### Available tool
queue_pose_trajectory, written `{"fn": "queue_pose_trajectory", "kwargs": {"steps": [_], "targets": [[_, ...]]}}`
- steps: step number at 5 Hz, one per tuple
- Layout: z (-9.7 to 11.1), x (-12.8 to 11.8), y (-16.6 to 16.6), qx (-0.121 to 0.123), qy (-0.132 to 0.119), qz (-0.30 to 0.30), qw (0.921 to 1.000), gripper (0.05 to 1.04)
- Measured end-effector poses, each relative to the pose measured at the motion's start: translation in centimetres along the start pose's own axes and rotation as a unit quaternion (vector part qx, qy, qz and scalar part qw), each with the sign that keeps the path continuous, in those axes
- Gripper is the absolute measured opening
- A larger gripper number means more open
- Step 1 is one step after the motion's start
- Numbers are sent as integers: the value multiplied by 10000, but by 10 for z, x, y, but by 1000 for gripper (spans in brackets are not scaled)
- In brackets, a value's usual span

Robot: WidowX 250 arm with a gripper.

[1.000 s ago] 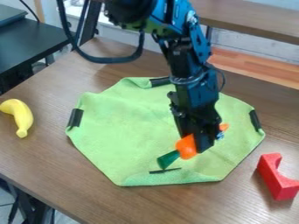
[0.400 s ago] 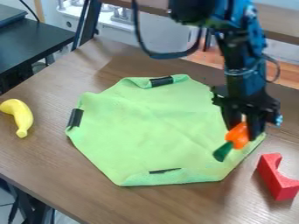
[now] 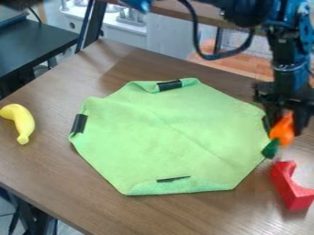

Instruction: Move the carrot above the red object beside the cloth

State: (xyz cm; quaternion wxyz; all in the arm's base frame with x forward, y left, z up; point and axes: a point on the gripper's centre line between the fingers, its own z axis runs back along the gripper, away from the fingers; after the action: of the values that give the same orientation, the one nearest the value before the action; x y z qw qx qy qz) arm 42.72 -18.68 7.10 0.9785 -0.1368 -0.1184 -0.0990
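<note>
Carrot (image 3: 283,132), orange with a green top (image 3: 270,149), hangs in the grip of the pincer (image 3: 286,126) at the right side of the view. The pincer is closed down onto it, one finger on each side of the orange part. The carrot is tilted, its green top lowest and pointing down to the left, seen against the right edge of the cloth (image 3: 159,133). The black arm (image 3: 290,59) comes in from the upper right, with a cable (image 3: 211,57) looping beside it.

Just below the carrot in the view, the red object (image 3: 293,187), a block with a curved notch, sits on the wooden counter (image 3: 61,170). It lies to the right of the cloth and apart from it. The cloth is light green and spread mostly flat, with its borders folded in places; black strips (image 3: 170,85) mark its far, left and near borders. A yellow banana (image 3: 23,124) rests on the counter at the far left, well apart from the cloth. Beyond the counter, at the upper left, stands a dark table (image 3: 36,39).
</note>
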Motion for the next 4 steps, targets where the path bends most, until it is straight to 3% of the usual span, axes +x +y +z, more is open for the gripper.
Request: {"fn": "queue_pose_trajectory", "kwargs": {"steps": [4], "targets": [[-51, 38, -37, 173, 7, -66, 9998, 481]]}}
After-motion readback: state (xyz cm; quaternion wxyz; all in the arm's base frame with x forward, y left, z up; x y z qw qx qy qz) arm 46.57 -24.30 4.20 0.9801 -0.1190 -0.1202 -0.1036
